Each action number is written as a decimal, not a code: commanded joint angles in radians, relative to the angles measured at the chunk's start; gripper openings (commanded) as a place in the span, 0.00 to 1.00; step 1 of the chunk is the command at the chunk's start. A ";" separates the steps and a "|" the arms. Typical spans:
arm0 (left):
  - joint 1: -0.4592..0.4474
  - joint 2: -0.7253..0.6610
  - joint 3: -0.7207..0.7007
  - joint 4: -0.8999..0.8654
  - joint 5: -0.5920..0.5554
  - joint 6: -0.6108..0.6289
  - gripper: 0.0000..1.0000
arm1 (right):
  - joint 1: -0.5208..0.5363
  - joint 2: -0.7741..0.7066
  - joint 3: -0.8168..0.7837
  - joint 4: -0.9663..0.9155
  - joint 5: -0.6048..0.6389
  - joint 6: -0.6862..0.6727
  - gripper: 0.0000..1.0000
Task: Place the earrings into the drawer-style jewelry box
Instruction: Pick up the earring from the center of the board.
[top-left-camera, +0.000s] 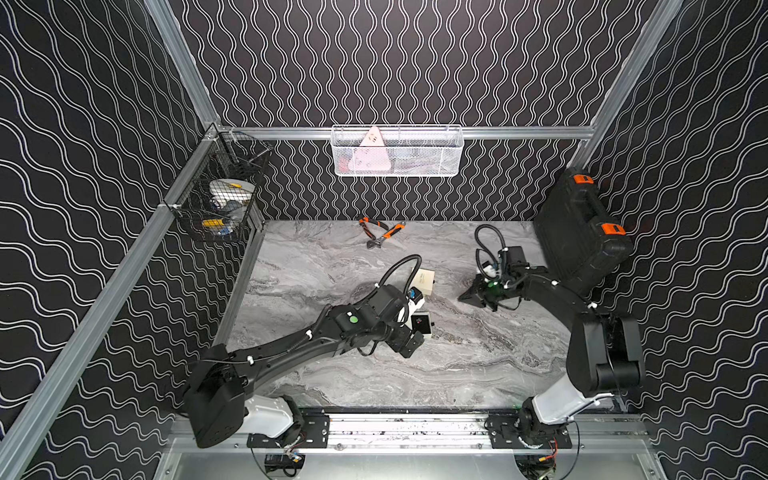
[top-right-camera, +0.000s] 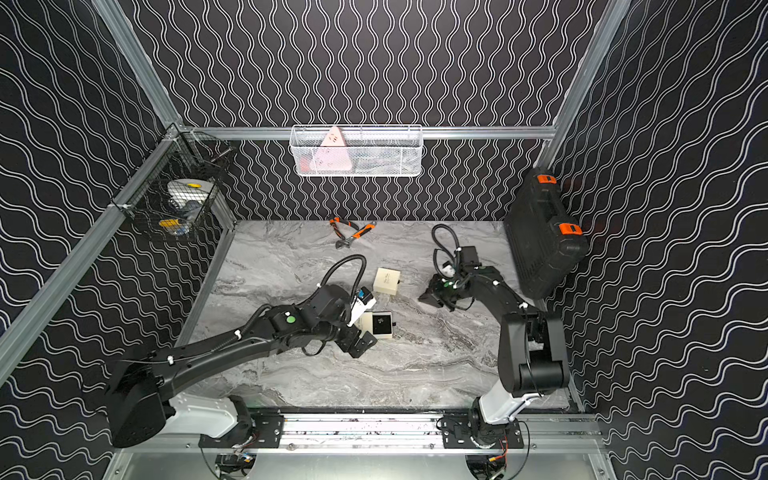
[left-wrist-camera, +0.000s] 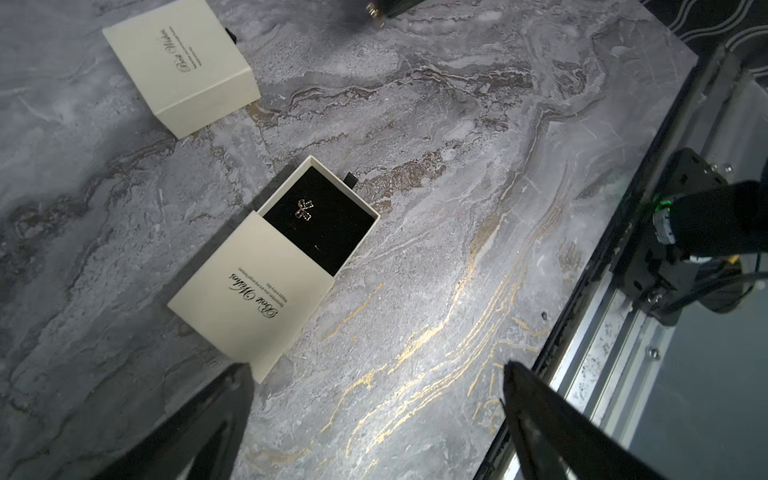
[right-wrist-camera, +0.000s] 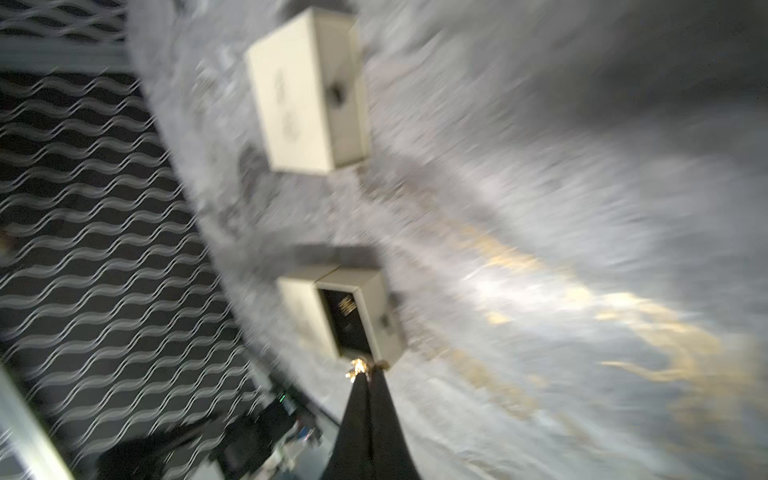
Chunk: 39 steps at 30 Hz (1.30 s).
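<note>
The drawer-style jewelry box (left-wrist-camera: 249, 299) is cream and lies mid-table with its black-lined drawer (left-wrist-camera: 332, 245) slid out. One gold earring (left-wrist-camera: 304, 209) rests on the lining. My left gripper (left-wrist-camera: 376, 368) is open just off the sleeve's closed end, with nothing between its fingers. My right gripper (right-wrist-camera: 368, 372) is shut on a second glinting earring (right-wrist-camera: 357, 369) pinched at its tips. In both top views the right gripper (top-left-camera: 463, 296) hangs to the right of the open box (top-left-camera: 422, 324), apart from it. The right wrist view is blurred.
A second cream box (top-left-camera: 424, 279), closed, sits just behind the open one. Orange-handled pliers and a wrench (top-left-camera: 380, 230) lie at the back. A black tool case (top-left-camera: 582, 237) leans at the right wall. A white basket (top-left-camera: 397, 151) and a black mesh basket (top-left-camera: 220, 199) hang on the walls.
</note>
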 joint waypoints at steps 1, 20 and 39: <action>0.002 -0.081 -0.091 0.224 0.057 0.202 0.92 | 0.054 -0.065 -0.050 0.248 -0.296 0.144 0.00; 0.207 -0.088 -0.185 0.633 0.646 0.225 0.62 | 0.201 -0.208 -0.198 0.689 -0.444 0.410 0.00; 0.370 0.247 -0.070 0.995 0.873 -1.092 0.50 | 0.212 -0.234 -0.227 0.683 -0.303 0.200 0.00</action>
